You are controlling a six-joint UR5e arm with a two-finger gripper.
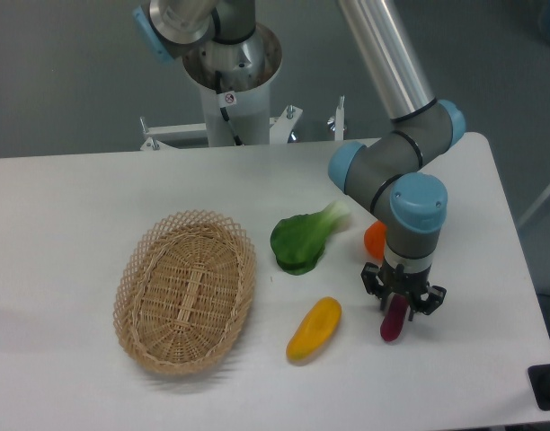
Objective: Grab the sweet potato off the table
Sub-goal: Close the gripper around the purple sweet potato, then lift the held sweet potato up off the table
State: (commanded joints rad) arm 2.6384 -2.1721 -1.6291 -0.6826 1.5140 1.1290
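Straddling the slim dark-purple sweet potato (393, 321) near the white bench's (68, 206) right edge, our gripper (403, 310) looks parted around it, ready to clamp.

No readable text, brand or number appears anywhere in the view. The only sign is a small white sticker (228, 98) with a red mark on the robot base column (230, 76), at about 11 o'clock in the view; it is too small to read. The other things carry no labels.
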